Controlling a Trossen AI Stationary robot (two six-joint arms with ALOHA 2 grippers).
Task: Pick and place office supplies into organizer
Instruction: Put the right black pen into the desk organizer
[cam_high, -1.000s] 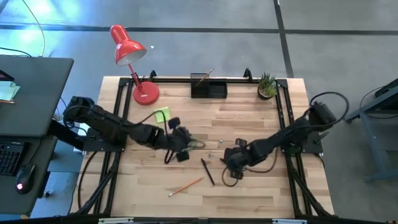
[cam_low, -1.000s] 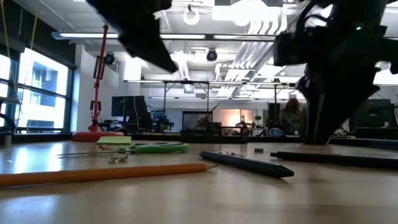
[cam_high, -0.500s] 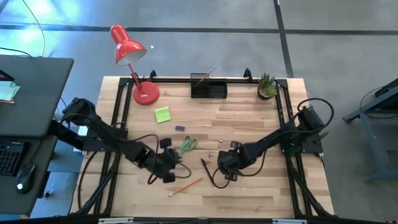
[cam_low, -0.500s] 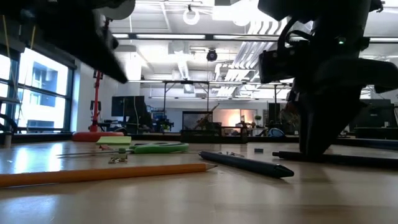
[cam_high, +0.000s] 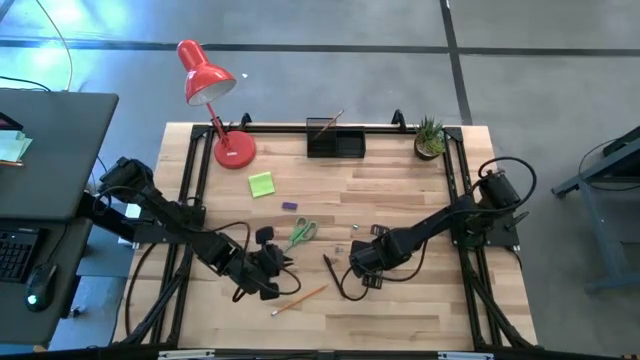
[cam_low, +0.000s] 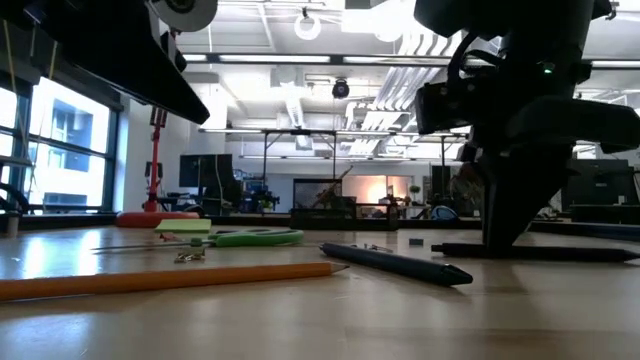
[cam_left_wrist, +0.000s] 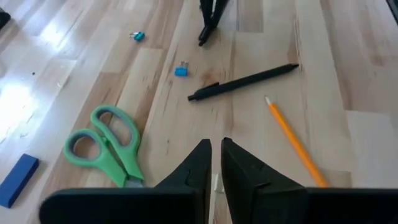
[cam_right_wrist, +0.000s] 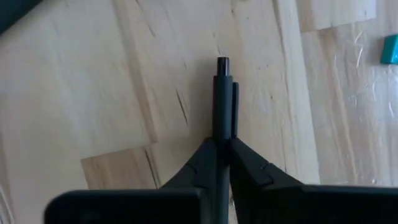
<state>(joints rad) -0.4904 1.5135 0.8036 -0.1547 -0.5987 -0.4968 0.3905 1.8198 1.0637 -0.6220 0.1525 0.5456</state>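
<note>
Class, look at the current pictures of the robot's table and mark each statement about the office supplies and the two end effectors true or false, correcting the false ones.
1. The right end effector is shut on a dark pen. True.
2. The green scissors are inside the organizer. False: they lie on the table, well short of it.
3. The left end effector holds the orange pencil. False: its fingers are nearly together and empty, with the pencil lying beside them.
4. The sticky-note pad lies near the red lamp. True.
5. A potted plant stands at a far corner. True.
</note>
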